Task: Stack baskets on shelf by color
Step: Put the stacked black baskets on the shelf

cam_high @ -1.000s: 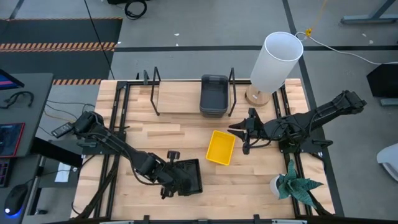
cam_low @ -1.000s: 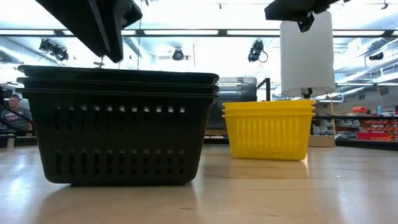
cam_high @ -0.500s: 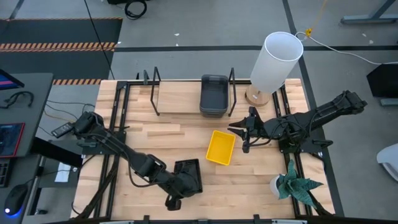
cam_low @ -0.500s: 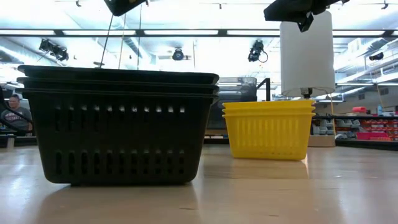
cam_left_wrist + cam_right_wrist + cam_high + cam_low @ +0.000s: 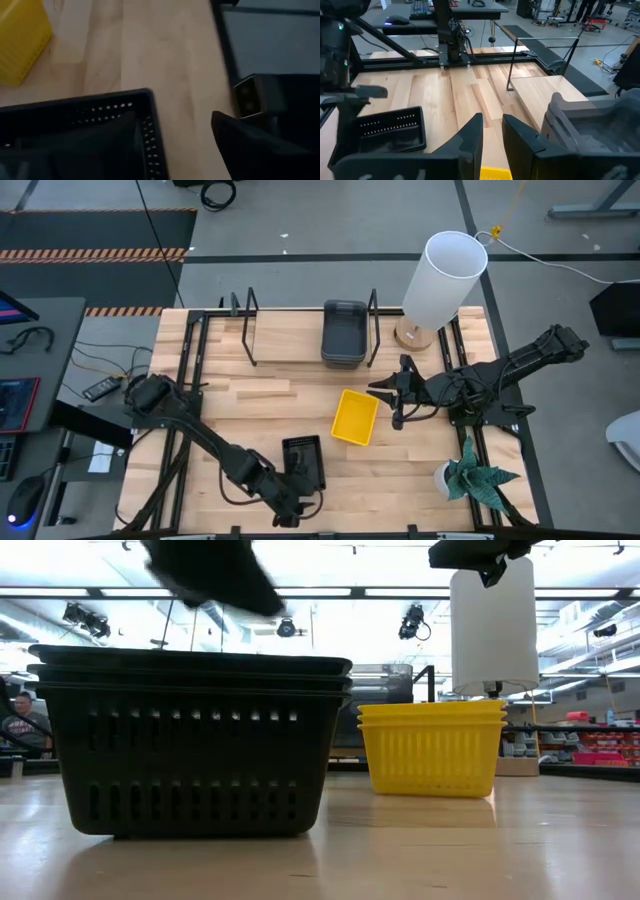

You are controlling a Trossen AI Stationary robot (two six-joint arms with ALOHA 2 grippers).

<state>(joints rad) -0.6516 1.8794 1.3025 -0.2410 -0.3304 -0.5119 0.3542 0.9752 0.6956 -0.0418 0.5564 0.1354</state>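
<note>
Left gripper [image 5: 290, 515] now nearer table edge, jaws unclear; black basket stack [image 5: 303, 463] lengthwise front-to-back.

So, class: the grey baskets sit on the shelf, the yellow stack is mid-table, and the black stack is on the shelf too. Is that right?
Not quite. The black stack is not on the shelf; it sits at the table's near edge by the left gripper, as the high view shows. The grey baskets are on the shelf, and the yellow stack is mid-table.
</note>
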